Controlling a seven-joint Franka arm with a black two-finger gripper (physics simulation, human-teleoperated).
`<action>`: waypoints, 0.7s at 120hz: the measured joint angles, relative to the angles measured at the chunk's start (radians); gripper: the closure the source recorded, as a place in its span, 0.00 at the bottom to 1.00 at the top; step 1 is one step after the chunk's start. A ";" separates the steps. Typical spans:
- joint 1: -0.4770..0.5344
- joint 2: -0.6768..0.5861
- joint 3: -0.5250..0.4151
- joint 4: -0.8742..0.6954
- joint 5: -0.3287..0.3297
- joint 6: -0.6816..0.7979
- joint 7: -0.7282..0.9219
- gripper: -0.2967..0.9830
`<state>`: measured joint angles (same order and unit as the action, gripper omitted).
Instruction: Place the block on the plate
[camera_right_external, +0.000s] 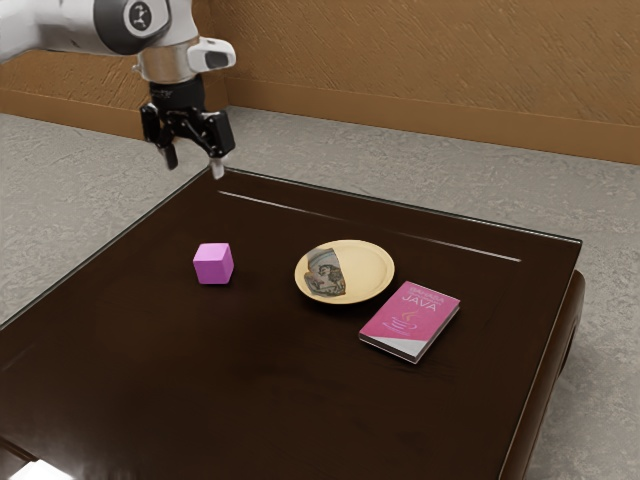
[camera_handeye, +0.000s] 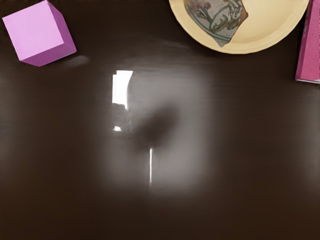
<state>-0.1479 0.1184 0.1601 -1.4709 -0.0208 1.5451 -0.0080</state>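
Brown textured wall (camera_right_external: 400, 60) at the back, mottled grey floor (camera_right_external: 60, 170), and you've got a dark glossy table (camera_right_external: 270, 400) in front of it with some pale streaks of light on top. Your gripper (camera_right_external: 194, 165) is up in the air by the table's far edge in the exterior view, fingers spread with a clear gap between them and nothing pinched in there.

So, the pink-purple block (camera_right_external: 213, 264): it's sitting flat on the tabletop, lower than your gripper and well apart from it. In the exterior view you'll see it below the fingertips and a touch toward that view's right. Your wrist view has it off in a corner rather than in the middle, with two side faces and the top visible.

Your plate (camera_right_external: 372, 271) is a cream round one with a grey patterned patch on part of it, and it's toward the exterior view's right from the block, with bare table between the two. No contact there, so the block isn't on the plate. Just past the plate, toward the exterior view's right and closer to that camera, you've got a pink book (camera_right_external: 410, 318) lying flat, JAVA on the cover.
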 joint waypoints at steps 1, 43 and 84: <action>-0.001 0.000 0.000 0.000 0.000 0.001 0.000 0.23; -0.009 0.019 0.052 -0.082 -0.001 0.017 -0.106 0.23; 0.004 0.117 0.120 -0.240 -0.040 0.150 -0.177 0.23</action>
<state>-0.1438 0.2354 0.2803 -1.7109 -0.0606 1.6950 -0.1846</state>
